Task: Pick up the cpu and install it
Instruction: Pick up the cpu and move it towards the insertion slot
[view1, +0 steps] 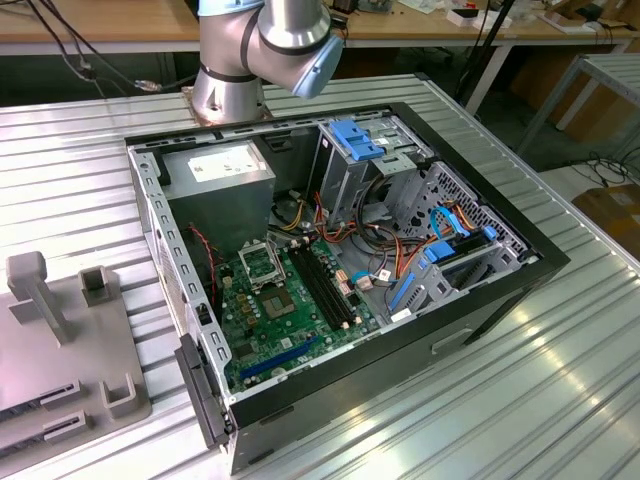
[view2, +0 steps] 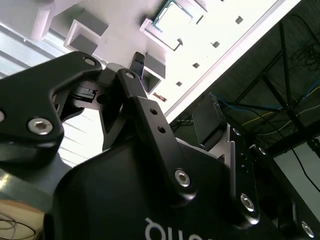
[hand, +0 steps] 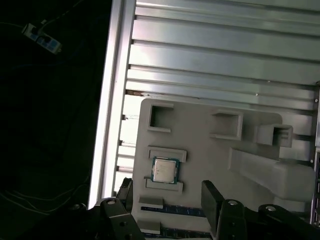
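The cpu (hand: 165, 170), a small square chip with a silver-grey face, lies flat in a framed pocket of the grey fixture tray (hand: 200, 150). It also appears bright in the second wrist view as the cpu (view2: 175, 20). My gripper (hand: 169, 197) hovers above the tray, open. Its two dark fingers (hand: 212, 200) stand wide apart with nothing between them. The chip lies just beyond the fingertips, roughly centred between them. The gripper (view2: 172, 90) is held apart from the chip, not touching it. In the exterior view the metal-framed socket (view1: 262, 265) sits on the green motherboard.
The open computer case (view1: 540, 270) lies on the ribbed metal table (view1: 560, 400), with the grey power supply (view1: 225, 175), black memory slots (view1: 325, 285) and a blue drive cage (view1: 360, 140). The tray (view1: 60, 350) has raised blocks and an upright post (view1: 35, 295). The arm's base (view1: 230, 90) stands behind the case.
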